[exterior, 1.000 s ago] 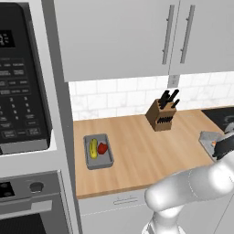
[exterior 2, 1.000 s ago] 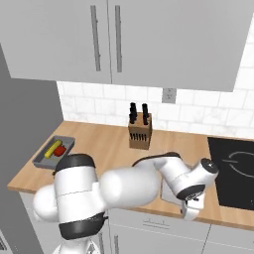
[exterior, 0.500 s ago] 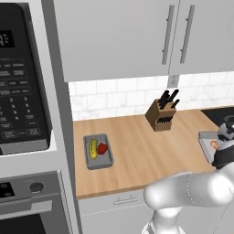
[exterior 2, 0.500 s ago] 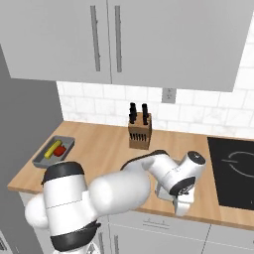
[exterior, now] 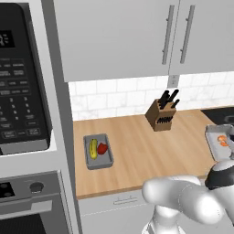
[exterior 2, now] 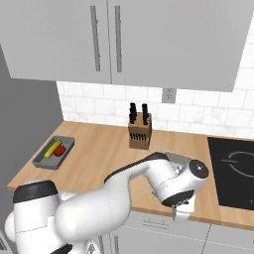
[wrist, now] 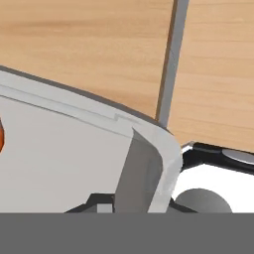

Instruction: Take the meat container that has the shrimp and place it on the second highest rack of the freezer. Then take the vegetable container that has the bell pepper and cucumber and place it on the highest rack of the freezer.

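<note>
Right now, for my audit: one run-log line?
phase: grasp | gripper: shut on shrimp container corner | vegetable container: on counter

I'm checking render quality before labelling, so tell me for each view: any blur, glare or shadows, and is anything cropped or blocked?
Left base view: sharp, flat light, faint shadows under the knife block; shrimp container cropped at the right edge. Right base view: sharp, no glare; the arm blocks most of that container. Hand view: very close, soft-edged; the container's rim sits at the frame's bottom.

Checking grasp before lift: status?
Tool shut on shrimp container rim. Container on counter by cooktop. Nothing in the way.
</note>
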